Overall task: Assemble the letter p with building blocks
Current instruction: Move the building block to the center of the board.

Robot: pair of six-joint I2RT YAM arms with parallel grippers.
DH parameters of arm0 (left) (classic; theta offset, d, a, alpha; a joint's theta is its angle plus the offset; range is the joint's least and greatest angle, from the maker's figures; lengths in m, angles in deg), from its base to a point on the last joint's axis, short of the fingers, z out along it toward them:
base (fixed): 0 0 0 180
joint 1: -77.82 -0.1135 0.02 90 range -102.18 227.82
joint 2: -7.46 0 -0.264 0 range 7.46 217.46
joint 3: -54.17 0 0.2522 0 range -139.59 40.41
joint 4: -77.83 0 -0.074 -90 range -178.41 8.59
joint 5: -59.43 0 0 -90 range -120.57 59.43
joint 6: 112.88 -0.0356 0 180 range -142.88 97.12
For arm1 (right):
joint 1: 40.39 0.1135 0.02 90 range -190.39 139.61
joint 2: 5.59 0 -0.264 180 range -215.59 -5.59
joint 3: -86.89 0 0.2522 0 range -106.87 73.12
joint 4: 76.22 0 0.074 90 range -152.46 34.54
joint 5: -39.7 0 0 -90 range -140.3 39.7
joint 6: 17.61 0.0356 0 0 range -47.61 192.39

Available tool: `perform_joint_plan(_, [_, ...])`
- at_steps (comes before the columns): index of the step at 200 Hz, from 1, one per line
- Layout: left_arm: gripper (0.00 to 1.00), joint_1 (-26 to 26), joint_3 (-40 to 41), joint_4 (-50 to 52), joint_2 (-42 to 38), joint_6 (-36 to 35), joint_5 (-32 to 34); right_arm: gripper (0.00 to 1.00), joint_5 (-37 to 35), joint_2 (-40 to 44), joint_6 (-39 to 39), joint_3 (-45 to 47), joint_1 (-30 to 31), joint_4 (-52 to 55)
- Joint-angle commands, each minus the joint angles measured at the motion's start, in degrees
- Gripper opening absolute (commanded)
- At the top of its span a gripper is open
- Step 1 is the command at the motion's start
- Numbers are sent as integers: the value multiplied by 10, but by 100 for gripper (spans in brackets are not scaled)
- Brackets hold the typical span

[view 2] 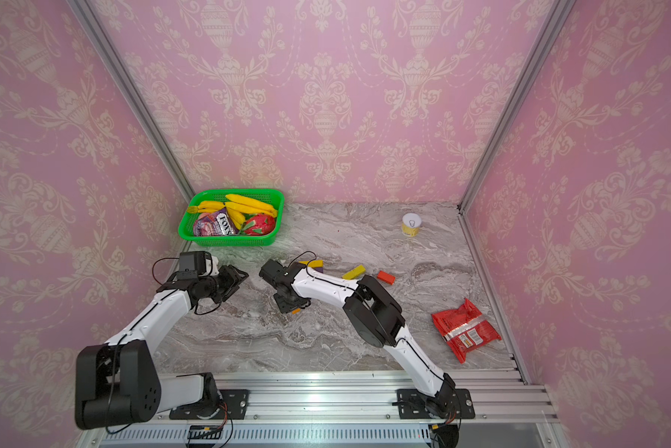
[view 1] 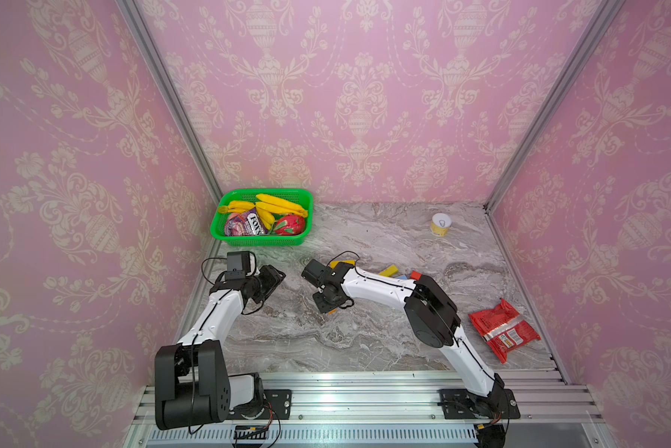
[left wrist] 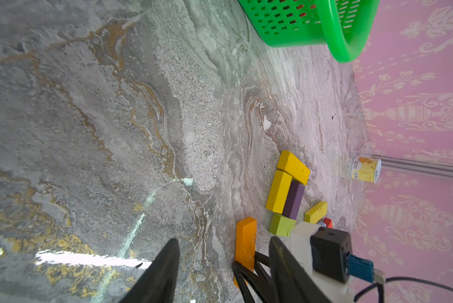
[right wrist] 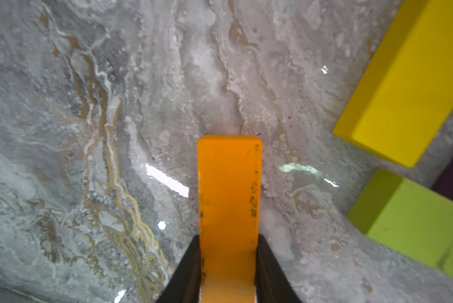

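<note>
- Your right fingers (right wrist: 187, 265) were clamped on both long sides of the orange block (right wrist: 229, 196), which lay on the desk (right wrist: 89, 131) near its middle.
- Your left fingers (left wrist: 165, 270) stood apart, hovering over the desk, to the left of the blocks.
- Just beside the orange block sat a lime green block (left wrist: 281, 224), separated from it by a small gap.
- The lime green block met the near ends of a long yellow block (left wrist: 279, 191) and a purple block (left wrist: 293, 200), which lay side by side and touching.
- A second yellow block (left wrist: 293, 168) lay slanted across their other end.
- A shorter yellow block (view 2: 354, 272) and a red block (view 2: 385, 277) lay apart from that cluster, close to your right arm.
- The green basket (view 1: 225, 229) stood at the back left, the can (view 1: 441, 224) near the back right, and the red packet (view 1: 502, 329) by the right wall.
</note>
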State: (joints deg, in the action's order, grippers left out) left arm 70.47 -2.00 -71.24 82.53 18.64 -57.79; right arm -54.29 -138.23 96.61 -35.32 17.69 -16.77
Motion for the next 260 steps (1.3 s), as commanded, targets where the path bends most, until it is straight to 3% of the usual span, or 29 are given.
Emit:
perform_joint_plan(1, [56, -5, -10, -8, 15, -16, -23, 16, -13, -14, 4, -7, 4, 27])
perform_joint_plan(10, [56, -5, -10, -9, 19, -18, -26, 12, -16, -11, 8, -3, 6, 25])
perform_joint_plan(63, [54, 2, -11, -9, 29, -31, -25, 12, -38, 38, 36, 26, 2, 11])
perform_joint_plan(188, [54, 88, -30, -9, 58, -31, 10, 15, -29, 67, 109, 100, -21, -28])
perform_joint_plan(245, [55, 137, -28, -20, 69, -15, 26, 44, -25, 103, 93, 148, -12, -113])
perform_joint_plan(260, [55, 144, -26, -20, 71, -14, 31, 57, -23, 130, 75, 177, -12, -153])
